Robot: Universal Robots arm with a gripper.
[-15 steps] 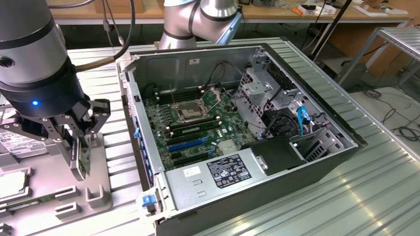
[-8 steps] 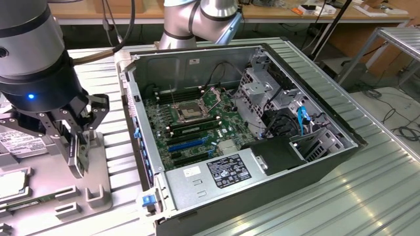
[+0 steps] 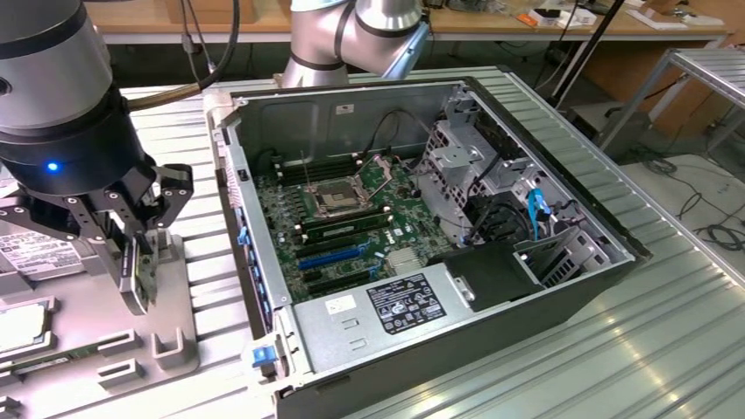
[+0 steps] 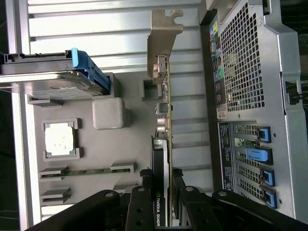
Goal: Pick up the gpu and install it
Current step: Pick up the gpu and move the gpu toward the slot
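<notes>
Black fingers (image 4: 140,207) clamp the gpu (image 4: 160,159) edge-on over the grey tray (image 4: 130,144).

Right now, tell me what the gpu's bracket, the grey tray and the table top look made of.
The gpu has a bracket of bare sheet metal with a dull silvery sheen. Grey tray: probably plastic, matte, evenly grey, with moulded blocks. Table top: likely aluminium, ribbed slats with bright streaky reflections.

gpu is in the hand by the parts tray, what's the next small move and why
Probably a short straight lift. The hand is shut on the gpu, held on edge low over the grey tray, whose raised holders sit close by; the open case lies toward the exterior view's right.
</notes>
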